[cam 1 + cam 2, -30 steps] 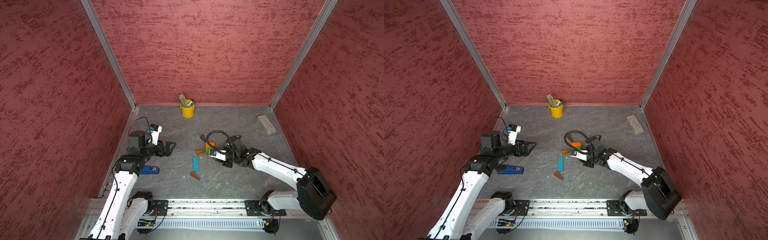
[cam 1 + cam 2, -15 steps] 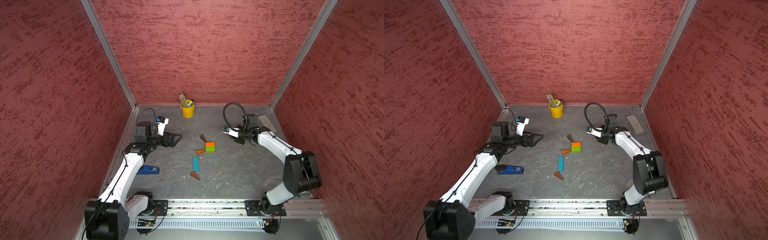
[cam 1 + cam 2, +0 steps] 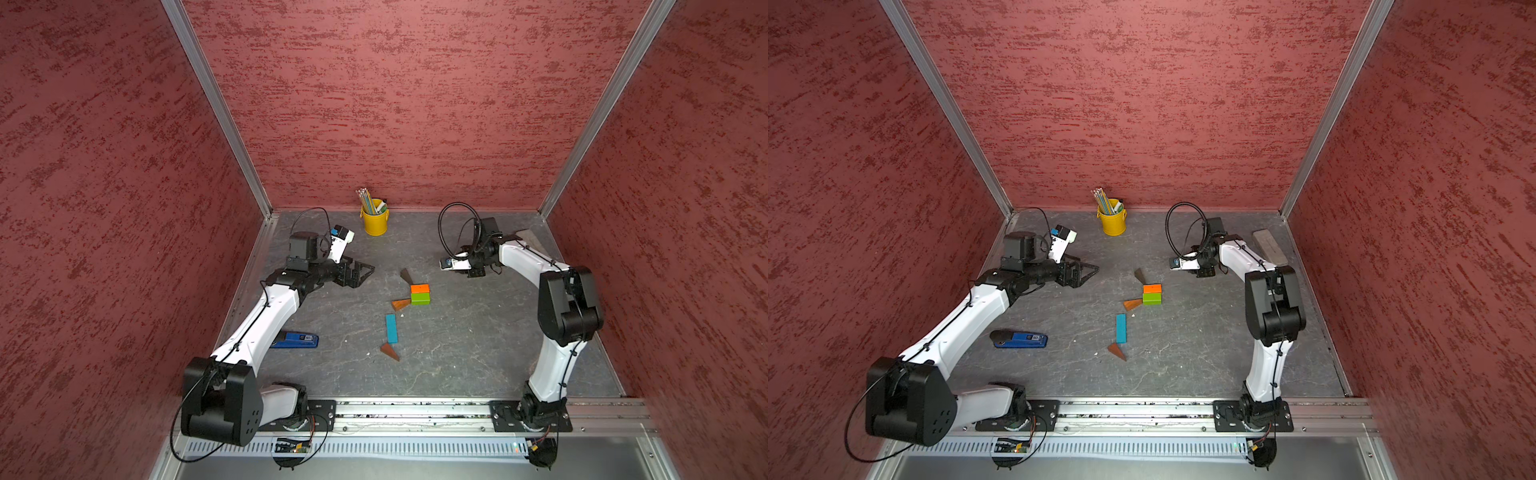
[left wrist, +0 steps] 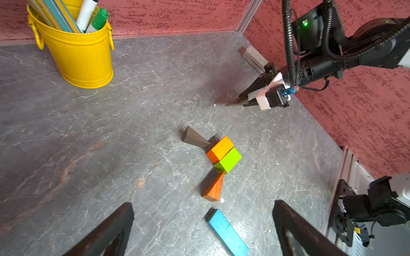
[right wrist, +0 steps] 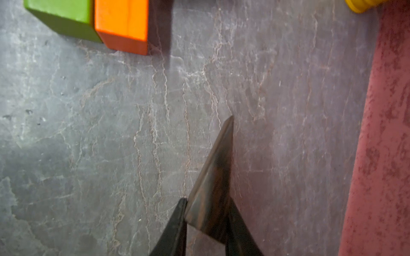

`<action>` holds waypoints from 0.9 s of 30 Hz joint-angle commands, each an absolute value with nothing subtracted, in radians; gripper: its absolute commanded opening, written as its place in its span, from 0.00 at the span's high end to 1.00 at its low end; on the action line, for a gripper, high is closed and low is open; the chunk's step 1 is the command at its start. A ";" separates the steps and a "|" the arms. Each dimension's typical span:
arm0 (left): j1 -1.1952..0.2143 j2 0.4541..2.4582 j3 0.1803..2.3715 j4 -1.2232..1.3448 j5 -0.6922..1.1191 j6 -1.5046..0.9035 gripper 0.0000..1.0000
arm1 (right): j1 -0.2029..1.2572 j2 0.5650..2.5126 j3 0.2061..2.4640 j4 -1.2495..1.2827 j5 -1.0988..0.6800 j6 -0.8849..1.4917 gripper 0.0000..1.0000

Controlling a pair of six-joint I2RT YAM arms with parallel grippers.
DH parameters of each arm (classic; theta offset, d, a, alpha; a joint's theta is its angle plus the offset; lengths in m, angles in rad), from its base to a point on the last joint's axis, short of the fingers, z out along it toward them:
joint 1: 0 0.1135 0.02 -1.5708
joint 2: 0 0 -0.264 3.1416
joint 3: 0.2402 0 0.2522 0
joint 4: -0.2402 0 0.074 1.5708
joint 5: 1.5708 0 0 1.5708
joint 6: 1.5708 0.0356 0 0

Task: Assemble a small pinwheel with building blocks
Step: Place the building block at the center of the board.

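After it swung from frame centre to mid-right, right gripper [image 3: 446, 268] pinches dark wedge [image 5: 213, 172], prob. next blade; left gripper [image 3: 365, 274] gapes.

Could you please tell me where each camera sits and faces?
Top views: high above the front rail, looking down on the left tool and right tool.
Left wrist: behind its open fingers, facing the right tool.
Right wrist: low, looks along its tool, shut on a dark brown triangular wedge.
Shared: both wrist views show the orange rectangular block.
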State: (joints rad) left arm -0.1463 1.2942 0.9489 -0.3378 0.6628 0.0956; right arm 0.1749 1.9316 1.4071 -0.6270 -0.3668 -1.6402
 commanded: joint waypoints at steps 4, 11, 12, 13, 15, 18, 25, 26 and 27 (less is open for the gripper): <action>-0.145 1.338 0.982 -0.342 0.659 0.112 0.00 | 0.185 2.009 1.483 -0.722 -0.396 -1.879 0.71; -0.150 1.287 0.958 -0.383 0.661 0.109 0.00 | 0.219 2.114 1.645 -0.800 -0.393 -1.969 0.70; -0.149 1.276 0.944 -0.382 0.658 0.109 0.00 | 0.224 2.130 1.671 -0.813 -0.402 -1.970 0.70; -0.149 1.267 0.929 -0.373 0.655 0.108 0.00 | 0.228 2.145 1.695 -0.828 -0.410 -1.970 0.70; -0.148 1.254 0.906 -0.363 0.652 0.099 0.00 | 0.240 2.161 1.713 -0.847 -0.398 -1.974 0.71; -0.148 1.243 0.896 -0.366 0.655 0.093 0.00 | 0.267 2.167 1.690 -0.839 -0.380 -1.980 0.70; -0.146 1.228 0.904 -0.392 0.655 0.107 0.00 | 0.281 2.187 1.699 -0.848 -0.408 -1.979 0.71; -0.146 1.225 0.901 -0.392 0.655 0.107 0.00 | 0.283 2.197 1.714 -0.863 -0.406 -1.979 0.70; -0.145 1.220 0.897 -0.392 0.655 0.109 0.00 | 0.285 2.205 1.729 -0.878 -0.406 -1.980 0.71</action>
State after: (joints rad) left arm -0.1471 1.2438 0.9031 -0.3843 0.6521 0.0986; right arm 0.2882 2.1700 1.6936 -0.8207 -0.3759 -1.9587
